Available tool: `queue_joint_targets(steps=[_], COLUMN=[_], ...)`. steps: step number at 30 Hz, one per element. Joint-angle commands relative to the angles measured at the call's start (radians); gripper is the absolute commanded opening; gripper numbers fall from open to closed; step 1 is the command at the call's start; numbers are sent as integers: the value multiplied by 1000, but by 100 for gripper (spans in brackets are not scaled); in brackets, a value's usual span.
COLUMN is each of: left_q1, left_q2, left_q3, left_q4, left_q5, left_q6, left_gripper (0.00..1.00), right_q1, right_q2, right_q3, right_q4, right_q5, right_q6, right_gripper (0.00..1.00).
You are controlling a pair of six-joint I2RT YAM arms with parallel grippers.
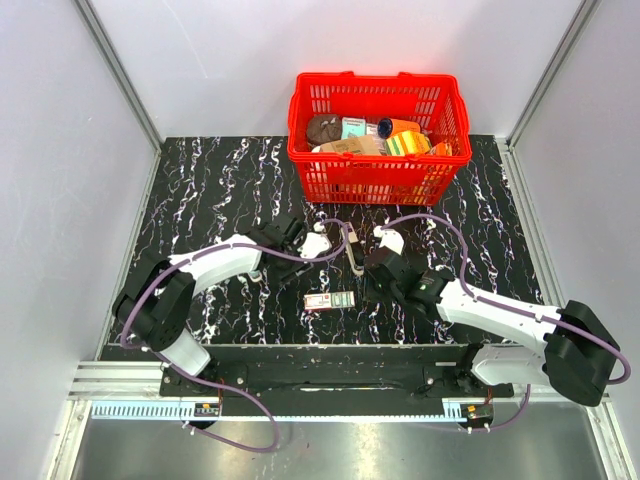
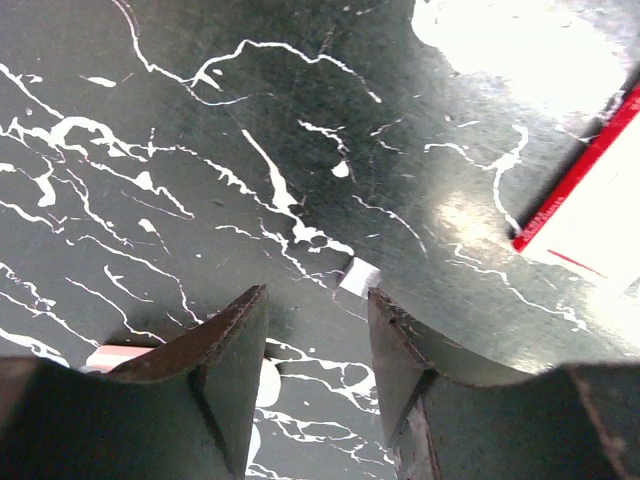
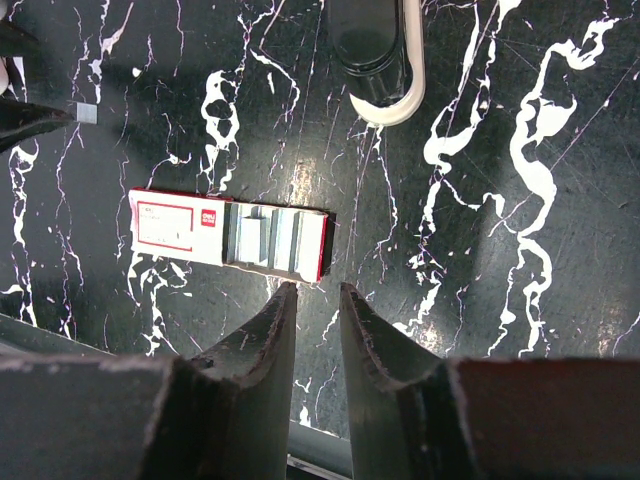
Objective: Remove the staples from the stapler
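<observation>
Left claw (image 2: 318,295) part open, empty; right claw (image 3: 315,290) narrowly parted, empty; staple box (image 3: 230,235) just ahead of it; stapler (image 3: 372,45) farther ahead, on the desk (image 3: 560,330).

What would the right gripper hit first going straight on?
Probably the near end of the red-and-white box, lying just ahead of the right gripper; the stapler sits farther beyond. Depth is unclear: it might touch the table first.

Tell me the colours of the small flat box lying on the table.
The box is white with red trim; right wrist view shows it best.
</observation>
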Motion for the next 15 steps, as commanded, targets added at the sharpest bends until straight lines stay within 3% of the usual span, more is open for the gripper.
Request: queue_joint_targets(steps=[1, 15], left_q1=[-14, -28], left_q2=[-50, 17], left_q3=[28, 42], left_q4=[-25, -71], left_q5=[32, 98], left_q6=[-26, 70], left_gripper=[49, 50], right_q1=[-10, -9], right_q2=[-25, -34], right_q3=[-3, -10], right_q4=[33, 38], right_q5=[2, 2], right_q6=[5, 3], right_gripper=[30, 30])
